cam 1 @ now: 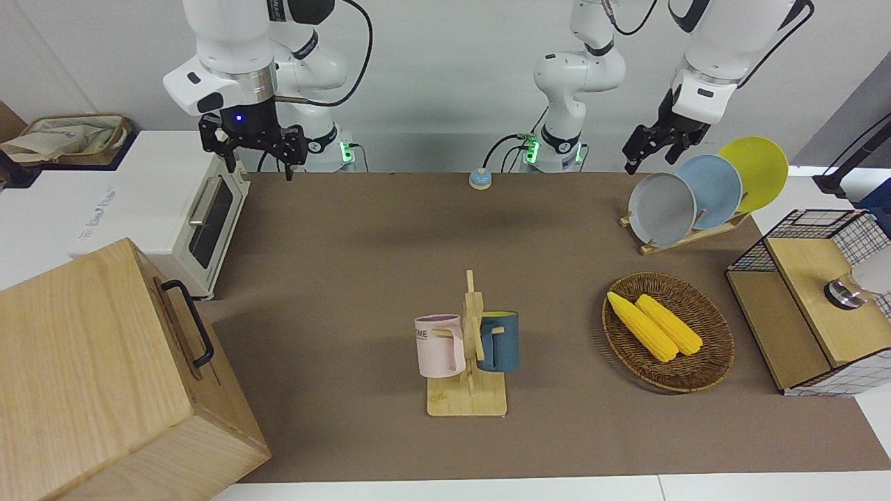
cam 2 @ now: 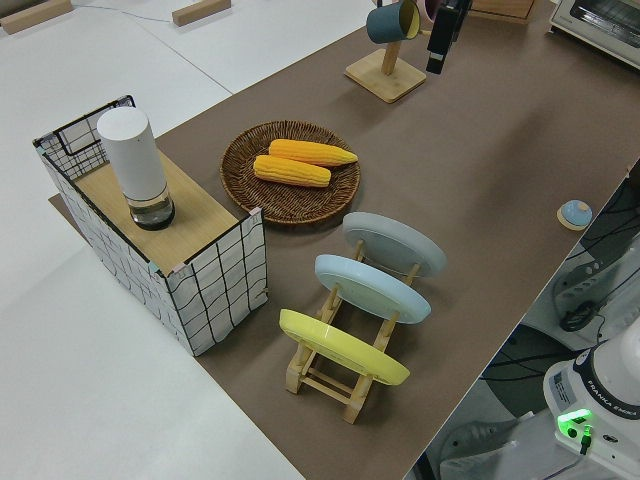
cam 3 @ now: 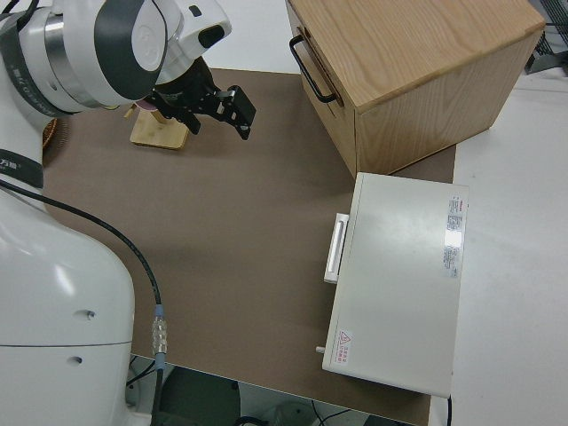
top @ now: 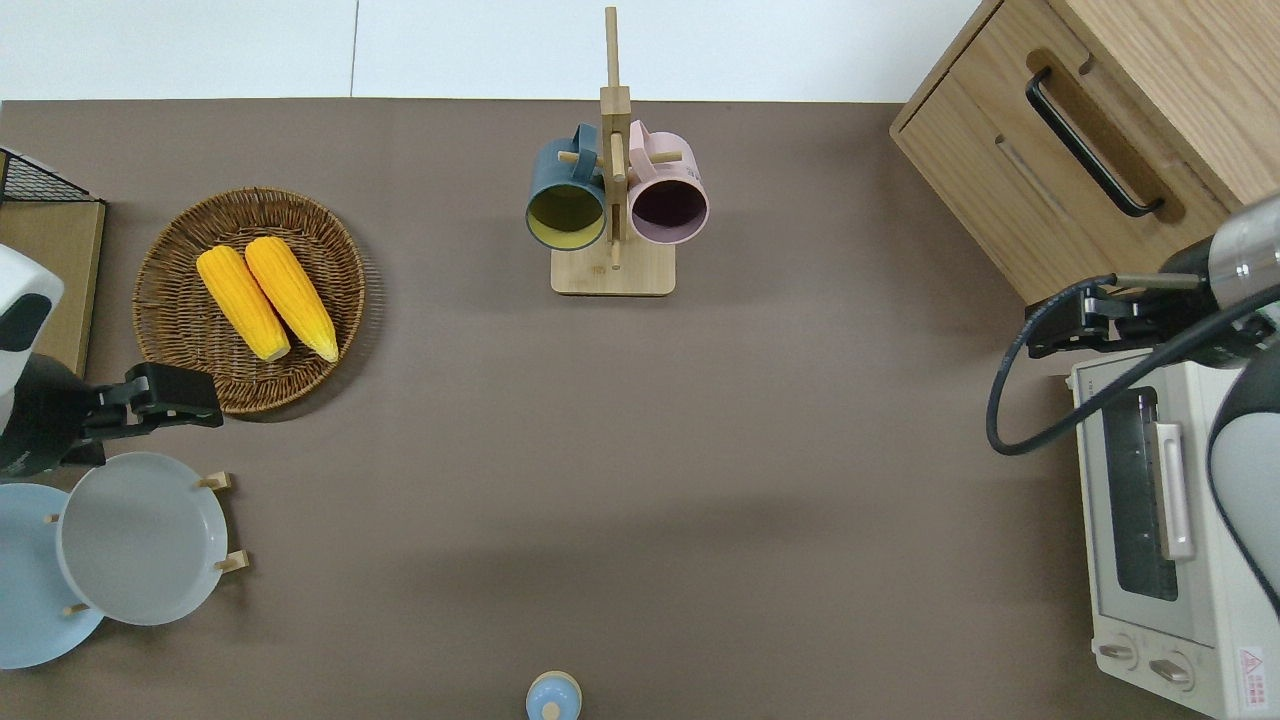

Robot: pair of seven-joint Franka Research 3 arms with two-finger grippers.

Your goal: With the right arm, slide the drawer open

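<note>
Brown matting (cam 1: 362,278) covers the table in the front view, where the right gripper (cam 1: 259,154) hangs in the air with its fingers spread and empty, and the left arm is parked. At the right arm's end of the table, farther from the robots than the toaster oven (cam 1: 174,216), the drawer (cam 1: 198,348) sits shut in its pale cabinet (cam 1: 90,376).

From overhead, the drawer's black bar handle (top: 1092,142) runs diagonally, its front angled toward the table's middle. The right gripper is over the mat just beside the cabinet's nearest corner and the oven's edge.

From the right side, the gripper's fingers (cam 3: 241,114) are apart and clear of the handle.
</note>
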